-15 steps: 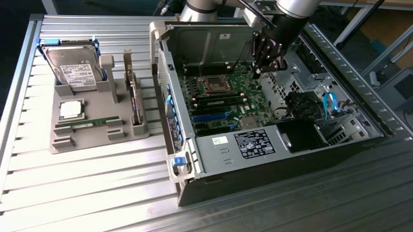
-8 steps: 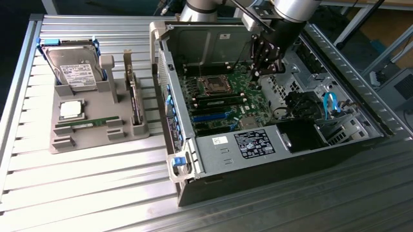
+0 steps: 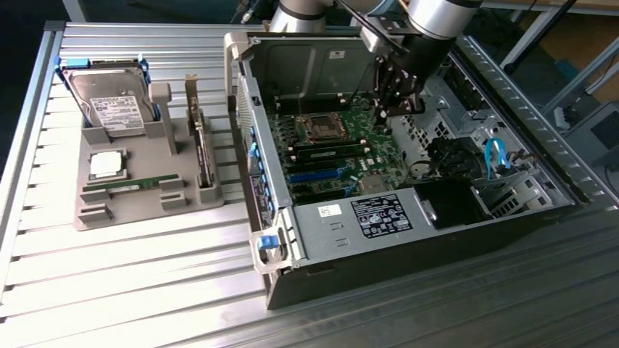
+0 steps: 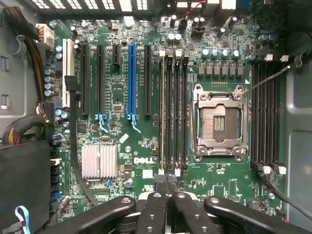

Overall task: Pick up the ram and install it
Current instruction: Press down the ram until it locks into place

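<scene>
from outside we see the ram (image 3: 129,186), a thin green stick, lying in the grey tray (image 3: 145,206); the wrist view shows the clenched, empty gripper (image 4: 166,184) above the motherboard (image 4: 146,146).

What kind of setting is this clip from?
Likely a lab bench for robotic PC assembly: an open computer case on a slatted aluminium table, a grey parts tray with a hard drive, and the motherboard.

Lab: slatted aluminium bench (image 3: 116,275), opened computer (image 3: 387,174).
</scene>
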Motion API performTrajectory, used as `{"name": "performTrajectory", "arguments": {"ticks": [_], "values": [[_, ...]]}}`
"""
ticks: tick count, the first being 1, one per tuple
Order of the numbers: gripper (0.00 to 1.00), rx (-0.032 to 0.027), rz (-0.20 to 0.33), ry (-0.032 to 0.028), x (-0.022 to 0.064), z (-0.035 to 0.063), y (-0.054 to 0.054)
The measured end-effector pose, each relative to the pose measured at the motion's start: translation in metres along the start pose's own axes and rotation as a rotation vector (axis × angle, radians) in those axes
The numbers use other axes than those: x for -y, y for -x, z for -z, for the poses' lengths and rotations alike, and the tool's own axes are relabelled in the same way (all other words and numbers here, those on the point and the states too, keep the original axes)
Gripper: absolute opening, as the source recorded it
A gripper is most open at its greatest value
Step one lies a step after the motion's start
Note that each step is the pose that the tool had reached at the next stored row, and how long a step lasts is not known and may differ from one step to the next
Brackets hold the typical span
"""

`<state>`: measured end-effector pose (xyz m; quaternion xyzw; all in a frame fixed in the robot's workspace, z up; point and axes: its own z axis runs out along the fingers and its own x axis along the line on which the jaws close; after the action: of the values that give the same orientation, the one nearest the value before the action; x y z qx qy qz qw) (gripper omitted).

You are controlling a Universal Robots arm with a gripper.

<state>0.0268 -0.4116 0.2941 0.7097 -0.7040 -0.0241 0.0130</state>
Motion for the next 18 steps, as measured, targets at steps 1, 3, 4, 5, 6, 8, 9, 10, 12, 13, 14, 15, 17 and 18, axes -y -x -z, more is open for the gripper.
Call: {"name": "performTrajectory", "arguments": {"ticks": [1, 3, 4, 5, 6, 8, 9, 10, 12, 13, 14, 15, 17, 18], "values": [[0.1, -0.0001, 0.0, 0.0, 0.0001, -0.0013, 0.0], [0.1, -0.0001, 0.0, 0.0, 0.0002, -0.0035, 0.0], [0.1, -0.0001, 0.0, 0.0, 0.0003, -0.0052, 0.0], [0.1, -0.0001, 0.0, -0.0001, 0.0004, -0.0079, 0.0], [0.1, -0.0001, 0.0, -0.0001, 0.0005, -0.0095, 0.0], [0.1, -0.0001, 0.0, -0.0001, 0.0006, -0.0118, 0.0], [0.1, -0.0001, 0.0, -0.0001, 0.0007, -0.0132, 0.0], [0.1, -0.0003, 0.0, -0.0001, 0.0008, -0.0152, 0.0], [0.1, -0.0004, 0.0, 0.0, 0.0009, -0.0173, 0.0], [0.1, -0.0003, 0.0, -0.0001, 0.001, -0.0187, 0.0], [0.1, -0.0003, 0.0, -0.0001, 0.001, -0.0197, 0.0], [0.1, -0.0005, 0.0, -0.0001, 0.0011, -0.0215, 0.0], [0.1, -0.0008, 0.0, 0.0, 0.0013, -0.0249, 0.0], [0.1, -0.0008, 0.0, -0.0001, 0.0014, -0.0261, 0.0]]}}
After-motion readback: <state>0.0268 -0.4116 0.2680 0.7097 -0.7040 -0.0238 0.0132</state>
